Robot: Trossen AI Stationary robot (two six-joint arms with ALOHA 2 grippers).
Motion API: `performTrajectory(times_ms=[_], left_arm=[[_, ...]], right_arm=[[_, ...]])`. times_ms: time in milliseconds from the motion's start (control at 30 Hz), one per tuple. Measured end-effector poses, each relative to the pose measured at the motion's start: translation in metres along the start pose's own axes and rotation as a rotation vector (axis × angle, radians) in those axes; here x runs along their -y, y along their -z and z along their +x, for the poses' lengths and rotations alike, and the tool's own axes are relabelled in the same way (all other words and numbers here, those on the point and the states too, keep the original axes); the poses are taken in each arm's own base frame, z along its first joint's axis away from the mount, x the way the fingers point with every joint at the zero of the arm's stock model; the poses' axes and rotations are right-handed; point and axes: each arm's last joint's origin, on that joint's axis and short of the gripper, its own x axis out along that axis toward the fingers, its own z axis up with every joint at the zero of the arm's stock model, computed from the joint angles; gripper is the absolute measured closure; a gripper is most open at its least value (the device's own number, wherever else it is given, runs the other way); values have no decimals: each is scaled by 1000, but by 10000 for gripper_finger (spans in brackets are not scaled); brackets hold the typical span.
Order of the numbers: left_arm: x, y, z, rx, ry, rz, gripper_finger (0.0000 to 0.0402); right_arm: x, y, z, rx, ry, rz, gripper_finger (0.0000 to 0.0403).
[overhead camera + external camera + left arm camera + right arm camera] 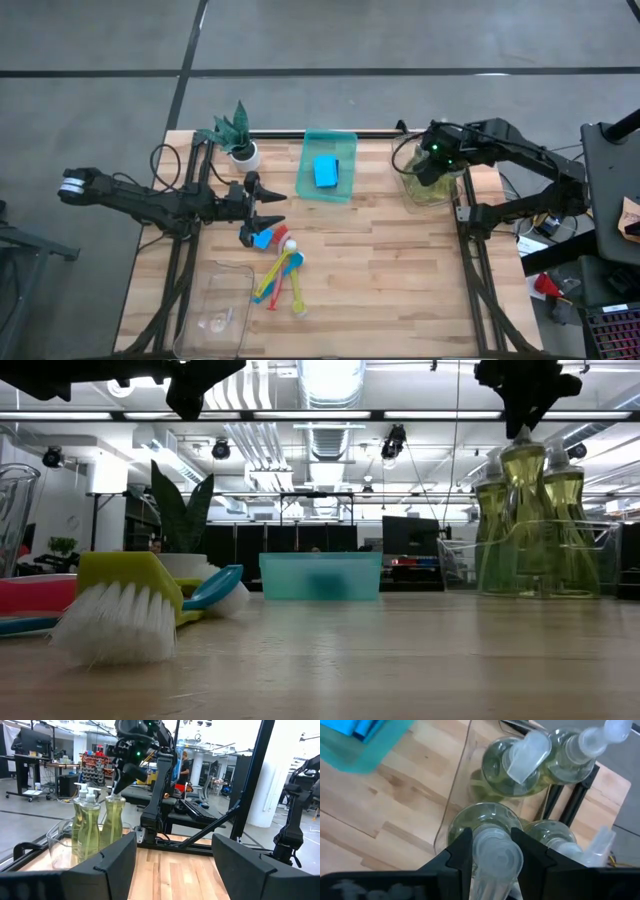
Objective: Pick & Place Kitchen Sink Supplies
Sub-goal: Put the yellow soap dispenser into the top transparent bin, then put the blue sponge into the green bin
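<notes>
- A soap bottle (pixel 492 852) with a clear pump top sits between the right gripper's (pixel 491 851) jaws, which are opening around its pump to let it go; its base stands in the clear tray (pixel 432 190) at the right rear of the tabletop (pixel 400 270).
- Three more soap bottles (pixel 92 822) stand upright in that tray, close together, and this one already stands beside them.
- The bottle already stands upright between its neighbours as the gripper releases it.
- A blue sponge (pixel 326 170) lies in the green tray (pixel 327 165) at the rear centre, apart from the bottles.
- The brushes (pixel 280 278), with red, yellow, blue and green handles, lie in a loose heap on the tabletop near the front left.
- The left gripper (pixel 262 205) hovers just behind that heap, jaws spread and empty, probably waiting to take a brush.
- An empty clear tray (pixel 215 310) sits at the front left, likely meant for the brushes.
- A potted plant (pixel 235 135) stands at the rear left, out of the way.
</notes>
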Motion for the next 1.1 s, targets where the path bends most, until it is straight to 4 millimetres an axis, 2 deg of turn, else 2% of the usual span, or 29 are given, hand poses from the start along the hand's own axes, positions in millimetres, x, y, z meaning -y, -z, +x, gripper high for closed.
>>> performTrajectory(times_ms=[300,533,700,900,1100], left_arm=[[0,0,0,0,0,-1,149],[0,0,0,0,0,-2,149],[0,0,0,-2,0,-2,149],[0,1,0,-11,-1,35,149],[0,2,0,-16,-2,21,149]], right_arm=[[-3,6,15,-66,18,-16,280],[-3,7,15,-76,10,-26,258],[-2,2,2,-50,-55,-24,250],[0,-8,-23,55,-141,-26,251],[-11,-16,-38,207,-256,-132,264]])
